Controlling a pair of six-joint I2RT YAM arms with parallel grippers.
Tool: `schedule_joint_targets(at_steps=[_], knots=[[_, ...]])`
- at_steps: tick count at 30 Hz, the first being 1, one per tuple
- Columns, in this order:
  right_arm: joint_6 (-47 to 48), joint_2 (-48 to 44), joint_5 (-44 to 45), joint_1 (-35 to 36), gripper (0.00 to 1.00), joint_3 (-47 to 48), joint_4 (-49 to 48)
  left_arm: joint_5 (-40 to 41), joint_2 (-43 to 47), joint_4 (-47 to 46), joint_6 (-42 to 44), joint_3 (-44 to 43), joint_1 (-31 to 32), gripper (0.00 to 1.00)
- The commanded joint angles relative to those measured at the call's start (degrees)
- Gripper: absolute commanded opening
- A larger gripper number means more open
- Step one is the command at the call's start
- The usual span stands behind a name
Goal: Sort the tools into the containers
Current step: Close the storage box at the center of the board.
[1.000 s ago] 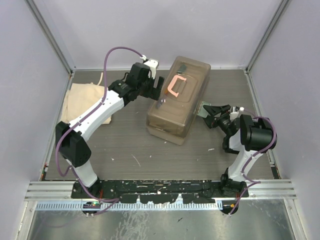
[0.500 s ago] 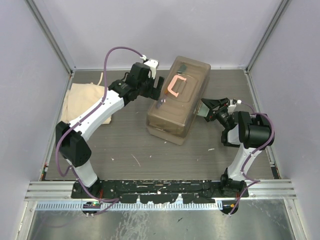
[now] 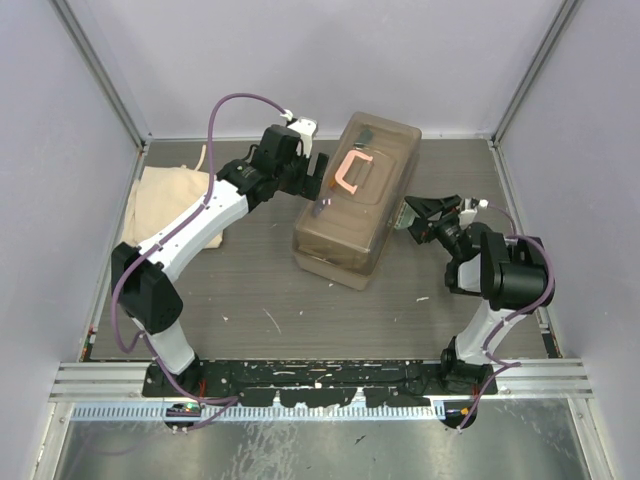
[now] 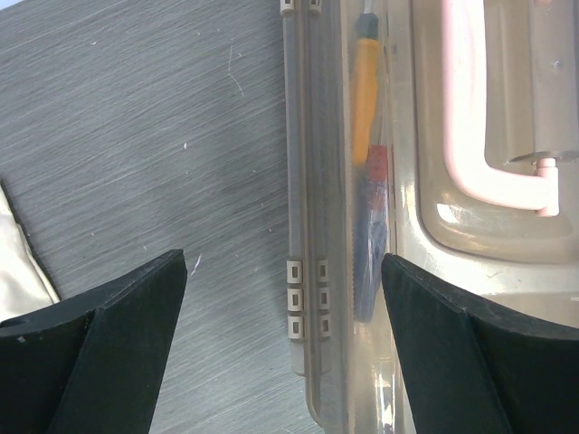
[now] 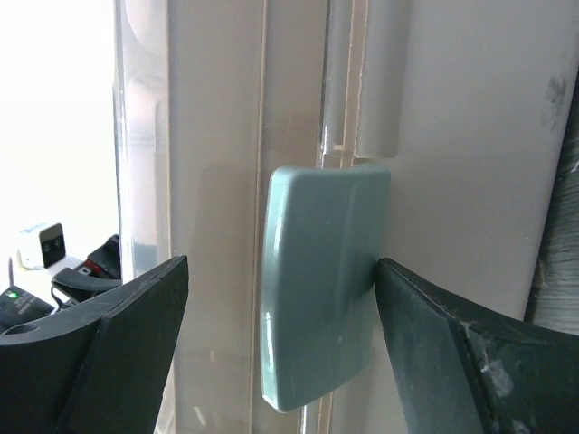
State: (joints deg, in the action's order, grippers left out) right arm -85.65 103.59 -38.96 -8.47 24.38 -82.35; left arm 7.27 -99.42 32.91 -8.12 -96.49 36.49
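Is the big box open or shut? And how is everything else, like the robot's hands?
toolbox: lid shut, standing on the table.
handle: folded flat on the lid.
latch: sticking out from the box's side.
screwdrivers: inside the shut box.
left gripper: open, over the box's edge.
right gripper: open, latch between its fingers.
cloth: crumpled, lying on the table.

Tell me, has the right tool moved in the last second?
Yes, slightly: the right tool shifted away from the arm bases, along the unmoved toolbox.
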Motion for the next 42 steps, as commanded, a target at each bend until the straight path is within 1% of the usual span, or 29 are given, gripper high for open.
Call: schedule_joint_targets(at_steps=[1,4,7,11,18,20,22,26,31,32,35,36,38,42], knots=[[5.07,-10.37,-1.11,0.81,0.87,1.59,-1.06,-4.61,-1.92,4.1,0.13,-0.26,1.92,0.91],[9.85,-14.86,-1.21,0.95,0.87,2.88,8.13,-4.74,-1.94,4.13,0.14,-0.21,1.9,0.91],[13.0,-17.38,-1.29,1.38,0.87,3.96,13.94,-4.87,-2.13,4.12,0.04,-0.19,1.9,0.91],[12.94,-17.38,-1.62,1.91,0.87,4.28,14.46,-4.97,-2.1,4.03,-0.12,-0.17,1.87,0.91],[11.9,-15.71,-1.84,2.38,0.87,3.53,11.97,-5.09,-2.27,4.26,-0.1,-0.18,1.85,0.91],[12.99,-16.21,-1.58,2.4,0.87,3.46,12.9,-4.99,-2.3,4.3,-0.14,-0.19,1.9,0.91],[15.87,-17.96,-0.51,2.32,0.87,3.56,17.33,-5.03,-2.33,4.32,-0.06,-0.19,1.87,0.91],[24.64,-24.46,5.06,2.32,0.87,4.06,32.46,-4.88,-2.14,4.36,0.24,-0.09,1.91,0.91],[30.57,-31.74,11.24,2.31,0.87,3.61,42.71,-4.71,-1.9,4.27,0.43,0.27,1.91,0.91],[31.13,-32.42,12.52,2.32,0.86,3.79,44.88,-4.68,-1.84,4.34,0.4,0.25,1.92,0.91],[32.61,-32.42,15.6,2.31,0.77,6.31,55.23,-4.7,-1.77,4.22,0.53,0.31,1.91,0.91],[32.76,-31.95,15.91,2.25,0.75,6.73,57.12,-4.67,-1.76,4.21,0.56,0.37,1.91,0.91],[32.31,-30.92,15.53,2.32,0.72,6.58,57.18,-4.63,-1.67,4.21,0.78,0.6,1.86,0.91],[31.22,-26.93,12.22,2.32,0.7,7.13,54.39,-4.62,-2.05,4.53,1.85,0.61,2.48,0.9]])
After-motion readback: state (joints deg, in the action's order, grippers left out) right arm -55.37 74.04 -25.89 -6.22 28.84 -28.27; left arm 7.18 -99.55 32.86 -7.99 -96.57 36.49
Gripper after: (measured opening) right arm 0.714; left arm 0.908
